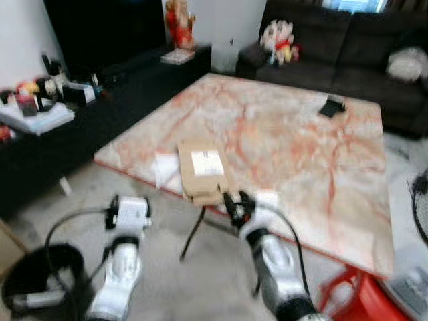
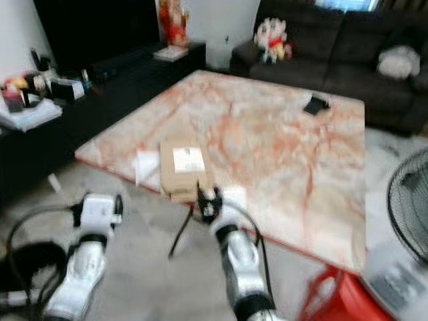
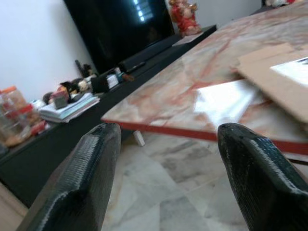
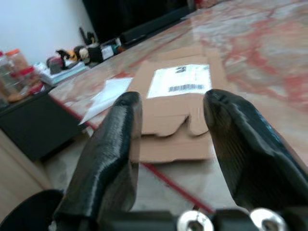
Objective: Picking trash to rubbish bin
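Presently right hand (image 1: 238, 202) open at tabletop (image 1: 301, 154) edge, just short of flattened cardboard (image 1: 201, 171); left hand (image 3: 163, 159) open.

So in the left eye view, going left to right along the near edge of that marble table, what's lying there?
White paper sheet → flattened cardboard box with a label → right end effector, just off the table's edge.

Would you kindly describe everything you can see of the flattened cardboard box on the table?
The flattened cardboard box is plain brown, with a white label bearing a barcode on top. It lies flat on the marble-patterned table, its flap end reaching the near red edge. A white paper sheet lies beside it. The right gripper, open, is close to its near end, not touching.
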You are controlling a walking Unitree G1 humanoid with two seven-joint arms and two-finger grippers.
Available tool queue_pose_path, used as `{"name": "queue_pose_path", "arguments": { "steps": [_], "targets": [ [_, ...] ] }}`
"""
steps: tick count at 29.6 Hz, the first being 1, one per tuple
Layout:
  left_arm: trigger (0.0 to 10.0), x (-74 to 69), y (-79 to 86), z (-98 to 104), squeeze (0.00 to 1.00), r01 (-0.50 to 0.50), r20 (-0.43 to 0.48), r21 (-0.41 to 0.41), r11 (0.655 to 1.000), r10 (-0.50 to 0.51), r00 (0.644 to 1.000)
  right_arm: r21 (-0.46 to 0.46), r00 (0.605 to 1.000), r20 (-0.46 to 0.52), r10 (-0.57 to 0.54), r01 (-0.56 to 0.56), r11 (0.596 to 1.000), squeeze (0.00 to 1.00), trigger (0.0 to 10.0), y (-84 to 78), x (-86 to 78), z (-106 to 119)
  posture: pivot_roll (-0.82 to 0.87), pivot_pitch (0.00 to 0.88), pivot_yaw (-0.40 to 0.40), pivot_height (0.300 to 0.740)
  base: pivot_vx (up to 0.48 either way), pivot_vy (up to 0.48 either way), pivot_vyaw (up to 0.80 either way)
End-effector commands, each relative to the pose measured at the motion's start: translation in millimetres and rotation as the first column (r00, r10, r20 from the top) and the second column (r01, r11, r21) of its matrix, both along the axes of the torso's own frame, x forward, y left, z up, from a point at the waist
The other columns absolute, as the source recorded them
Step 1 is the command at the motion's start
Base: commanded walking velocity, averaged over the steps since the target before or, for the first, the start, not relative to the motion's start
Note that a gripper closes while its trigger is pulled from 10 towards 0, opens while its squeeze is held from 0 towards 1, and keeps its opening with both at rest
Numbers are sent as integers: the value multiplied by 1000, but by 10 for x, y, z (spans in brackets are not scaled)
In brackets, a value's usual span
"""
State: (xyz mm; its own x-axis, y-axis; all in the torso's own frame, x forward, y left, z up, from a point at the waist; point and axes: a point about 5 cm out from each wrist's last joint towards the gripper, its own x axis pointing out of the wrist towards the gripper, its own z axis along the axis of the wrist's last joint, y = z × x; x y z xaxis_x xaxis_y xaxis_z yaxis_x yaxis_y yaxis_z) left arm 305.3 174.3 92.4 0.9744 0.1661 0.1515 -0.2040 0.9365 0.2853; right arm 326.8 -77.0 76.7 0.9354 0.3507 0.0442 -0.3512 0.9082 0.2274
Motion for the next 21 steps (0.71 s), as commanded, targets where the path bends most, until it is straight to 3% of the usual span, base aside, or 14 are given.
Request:
{"name": "queue_pose_path", "arguments": {
  "steps": [1, 17, 19, 21],
  "targets": [
    [10000, 19, -98, 17, 0, 25, 7, -14, 1000, -25, 1000, 1, 999, -12, -40, 40, 999, 0, 10000, -122, -3, -34, 19, 35, -16, 740, 330, 0, 0],
    [10000, -26, -15, 20, 0, 12, 16, -6, 1000, -12, 1000, 4, 999, -20, -34, 34, 999, 0, 10000, -99, 7, -31, 28, 42, -17, 740, 323, 0, 0],
    [10000, -71, 4, 17, 0, 26, 31, 7, 1000, -27, 999, 5, 999, -21, -32, 32, 999, 0, 10000, -93, 3, -33, 29, 41, -18, 740, 0, 0, 0],
    [10000, -218, 138, -101, 0, 10, 3, 31, 999, -10, 1000, 9, 999, -23, -30, 31, 999, 0, 10000, -84, -4, -40, 33, 44, -16, 740, 0, 0, 0]
  ]
}}
